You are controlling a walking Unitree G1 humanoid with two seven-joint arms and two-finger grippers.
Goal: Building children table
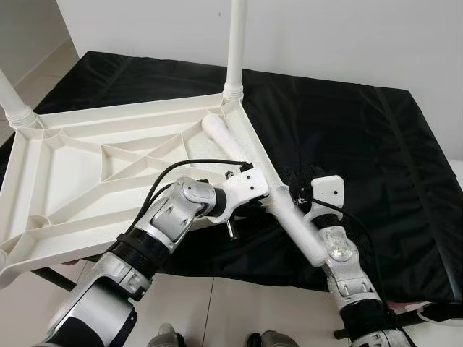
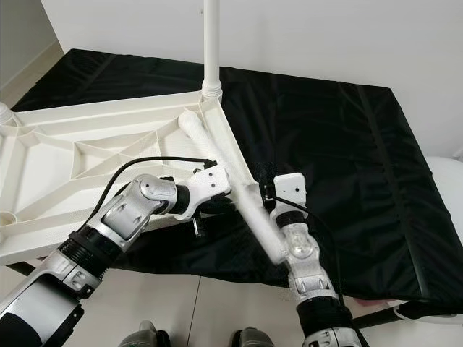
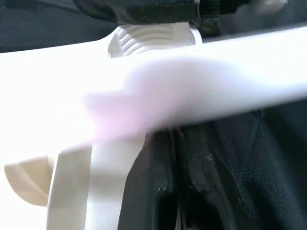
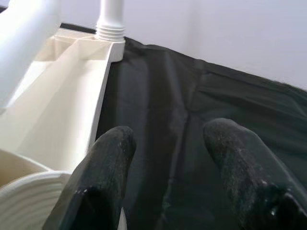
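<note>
White loose leg (image 1: 289,210) across tabletop (image 1: 87,181), perhaps unheld

Both arms reach forward, right tool (image 4: 168,158) fingers parted.

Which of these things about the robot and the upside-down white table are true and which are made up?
1. The white table top lies upside down on a black sheet. True.
2. A leg stands upright in the far corner. True.
3. The sheet is red. False: it is black.
4. The loose leg stands upright on the floor. False: it lies slanted along the table's edge.
5. The right hand is open. True: its fingers are apart.
</note>
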